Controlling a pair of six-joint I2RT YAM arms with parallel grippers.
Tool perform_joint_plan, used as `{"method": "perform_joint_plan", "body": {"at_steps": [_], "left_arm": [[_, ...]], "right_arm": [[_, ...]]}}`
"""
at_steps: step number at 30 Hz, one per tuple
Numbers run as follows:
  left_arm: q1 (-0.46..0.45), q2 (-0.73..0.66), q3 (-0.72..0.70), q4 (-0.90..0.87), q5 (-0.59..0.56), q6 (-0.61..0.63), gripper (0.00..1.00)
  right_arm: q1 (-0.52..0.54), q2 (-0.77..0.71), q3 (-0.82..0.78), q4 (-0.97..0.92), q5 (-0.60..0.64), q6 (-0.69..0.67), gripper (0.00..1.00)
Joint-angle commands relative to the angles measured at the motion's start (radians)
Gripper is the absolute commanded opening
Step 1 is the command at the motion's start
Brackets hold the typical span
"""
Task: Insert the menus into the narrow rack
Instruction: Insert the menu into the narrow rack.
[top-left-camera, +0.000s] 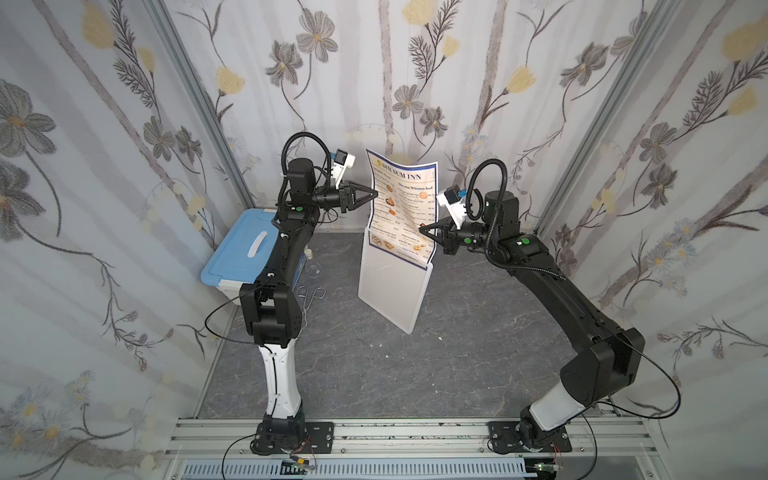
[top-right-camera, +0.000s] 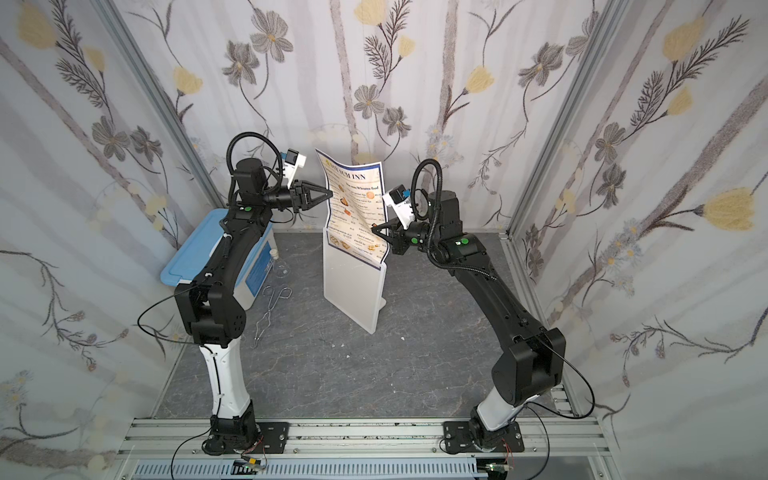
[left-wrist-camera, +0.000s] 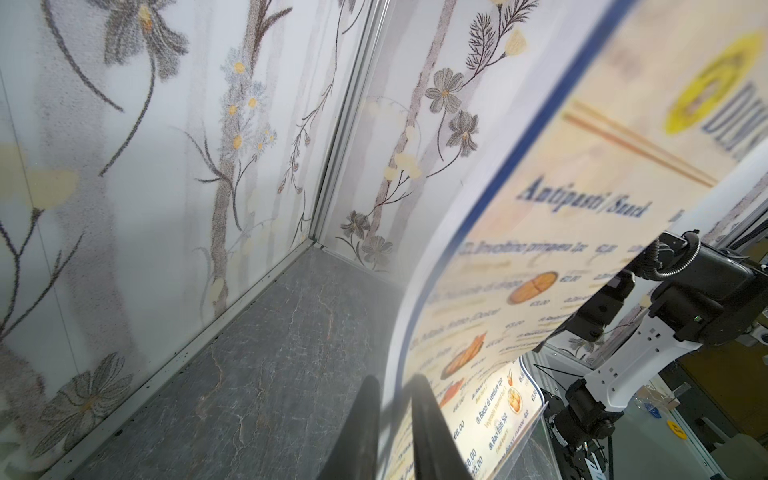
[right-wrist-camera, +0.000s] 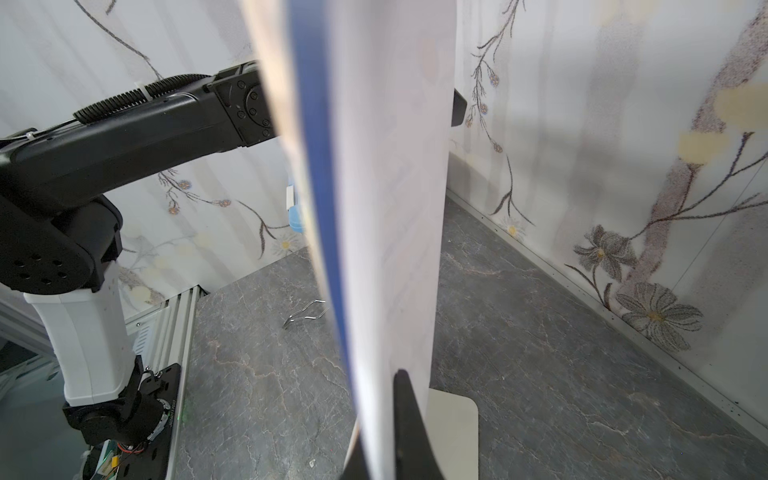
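A: Step in hand, as I read it: feeding the blue-bordered, flexible, laminated white menu sheet (top-left-camera: 403, 195) down into the flat, white, translucent plastic rack (top-left-camera: 390, 291), which stands on edge on the grey marbled table (top-left-camera: 353, 374).

B: Left to right?

A: Above the rack's mouth, left side: black two-fingered left gripper (top-left-camera: 376, 193), jaws a little parted astride the menu sheet's edge, no clamp that I can see. Menu sheet: bottom end inside the rack's mouth, the rest bowed above it. Just above the rack's right corner: black right gripper (top-left-camera: 423, 227), clenched on the menu sheet's other edge.

B: How to do it well?

A: My judgement: press straight down along the rack's walls in short strokes. Grip low, near the mouth, so the menu sheet doesn't buckle. Mind the rack tipping.

B: Count?

A: Left of the rack: one blue-lidded plastic box (top-left-camera: 237, 249), one bent-wire tool (top-right-camera: 272, 307). Then one menu sheet, one rack, two grippers.
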Motion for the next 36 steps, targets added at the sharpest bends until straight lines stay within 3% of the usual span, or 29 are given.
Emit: {"method": "perform_joint_plan", "body": {"at_steps": [1,21,25,31,36], "left_arm": [[-0.007,-0.012,0.019,-0.055,-0.006,0.067,0.18],[-0.019,-0.027,0.036,-0.207,-0.052,0.197,0.32],[-0.025,-0.031,0.036,-0.244,-0.056,0.229,0.30],[-0.033,-0.050,0.030,-0.362,-0.081,0.335,0.28],[-0.038,-0.070,-0.001,-0.369,-0.090,0.354,0.28]], "right_arm": [[0.005,-0.017,-0.026,0.087,-0.024,0.050,0.00],[0.028,-0.093,-0.168,0.176,-0.003,0.114,0.01],[0.033,-0.098,-0.172,0.171,0.022,0.112,0.09],[0.033,-0.086,-0.121,0.135,0.077,0.090,0.36],[0.028,-0.056,-0.048,0.095,0.106,0.064,0.40]]}}
